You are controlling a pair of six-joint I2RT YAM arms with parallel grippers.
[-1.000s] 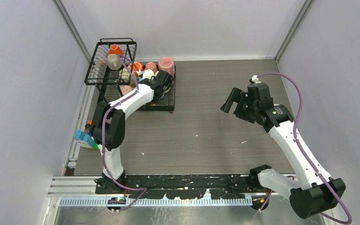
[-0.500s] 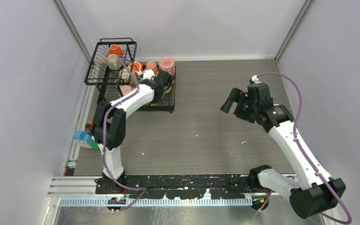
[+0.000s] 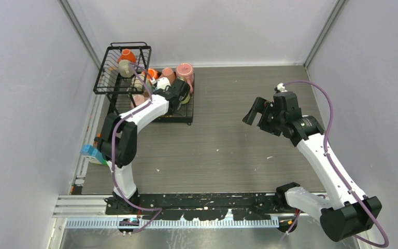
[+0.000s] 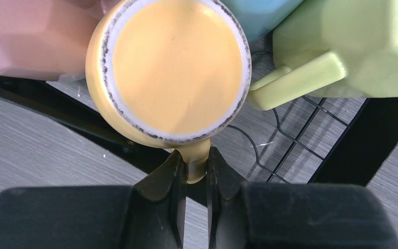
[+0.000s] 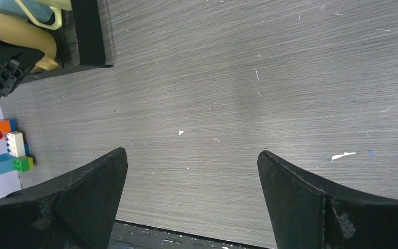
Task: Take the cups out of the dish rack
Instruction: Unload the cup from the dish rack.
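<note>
The black wire dish rack [image 3: 121,83] stands at the far left, its flat tray [image 3: 188,118] to the right of its basket. An orange mug [image 3: 128,54] and a beige mug [image 3: 126,67] lie in the basket; pink [image 3: 184,71] and white [image 3: 164,82] mugs sit on the tray. My left gripper [image 3: 179,94] is over the tray. In the left wrist view it [image 4: 196,166] is shut on the handle [image 4: 197,158] of an upside-down yellow mug [image 4: 171,67], between a pink mug [image 4: 26,36] and a light green mug [image 4: 363,46]. My right gripper [image 3: 255,111] hangs open and empty over the table [image 5: 192,155].
Coloured toy bricks [image 3: 90,154] lie at the table's left edge, also in the right wrist view [image 5: 10,150]. Grey walls close in the left, back and right. The rack's black frame [image 4: 378,140] runs just right of the held mug. Bare wood-grain table [image 3: 223,150] lies between the arms.
My left gripper has stayed in place over the tray. The right arm has hardly moved.
</note>
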